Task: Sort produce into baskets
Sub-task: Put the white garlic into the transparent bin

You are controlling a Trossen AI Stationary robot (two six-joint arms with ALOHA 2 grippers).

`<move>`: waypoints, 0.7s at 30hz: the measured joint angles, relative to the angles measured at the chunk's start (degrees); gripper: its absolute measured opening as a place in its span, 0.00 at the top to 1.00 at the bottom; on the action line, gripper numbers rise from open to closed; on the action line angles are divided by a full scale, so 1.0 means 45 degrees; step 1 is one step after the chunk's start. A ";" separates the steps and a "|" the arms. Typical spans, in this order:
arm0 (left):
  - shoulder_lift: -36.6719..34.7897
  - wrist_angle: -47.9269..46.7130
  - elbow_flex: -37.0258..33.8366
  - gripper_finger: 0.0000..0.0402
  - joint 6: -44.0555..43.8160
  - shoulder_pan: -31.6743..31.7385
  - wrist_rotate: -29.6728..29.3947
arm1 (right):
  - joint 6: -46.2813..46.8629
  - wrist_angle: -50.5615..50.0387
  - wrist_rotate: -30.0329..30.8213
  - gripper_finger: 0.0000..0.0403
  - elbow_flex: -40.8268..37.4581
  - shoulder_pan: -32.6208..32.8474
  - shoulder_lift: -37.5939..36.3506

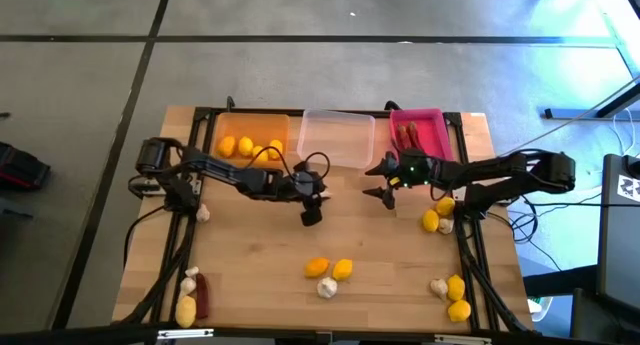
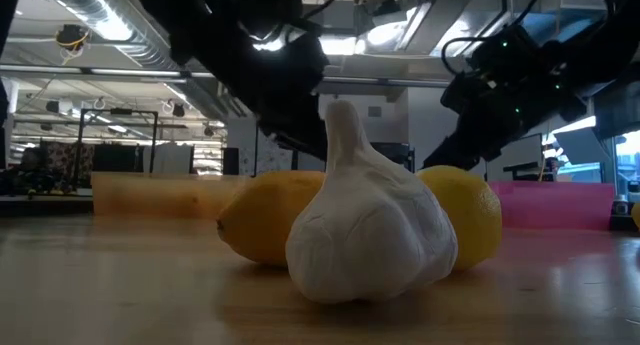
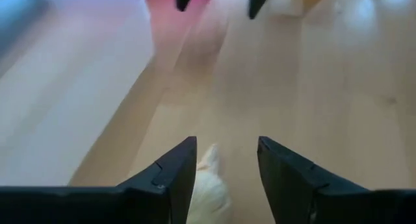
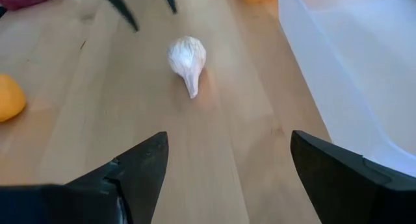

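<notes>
No legible text, label, brand, number or sign in any of the four views. The trays, produce, arms and counter carry no readable markings. A white panel just off the counter's right edge bears dark marks, too small to read.

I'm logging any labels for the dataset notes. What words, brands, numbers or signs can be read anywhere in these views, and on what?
No readable text in any view.
Grey box at the high view's right edge: a white mark, too small to read.
Trays, produce, table, both arms: no lettering visible.
Room behind, low view: no legible signs.
</notes>
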 joint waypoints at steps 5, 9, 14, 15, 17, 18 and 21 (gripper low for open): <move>0.0245 -0.0377 0.0000 0.57 -0.0548 0.0320 -0.0353 | 0.0183 0.0013 -0.0009 0.21 0.0000 0.0000 0.0114; 0.0344 -0.0593 0.0000 0.46 -0.1497 0.0447 -0.0351 | 0.0211 0.0009 -0.0107 0.21 0.0002 0.0003 0.0109; 0.0349 -0.0973 -0.0003 0.31 -0.1749 0.0413 -0.0216 | 0.0214 0.0001 -0.0107 0.21 0.0004 0.0000 0.0109; 0.0349 -0.0889 -0.0048 0.29 -0.1752 0.0412 0.0010 | 0.0214 0.0005 -0.0109 0.21 0.0002 0.0003 0.0109; 0.0446 -0.0875 -0.0121 0.27 -0.1747 0.0408 0.0211 | 0.0214 0.0005 -0.0107 0.21 0.0005 0.0005 0.0109; 0.0476 -0.0854 -0.0182 0.27 -0.1744 0.0421 0.0246 | 0.0214 0.0003 -0.0107 0.21 0.0000 0.0005 0.0109; 0.0671 -0.0299 -0.0446 0.27 -0.1539 0.0541 0.0252 | 0.0214 -0.0013 -0.0107 0.21 0.0005 0.0005 0.0109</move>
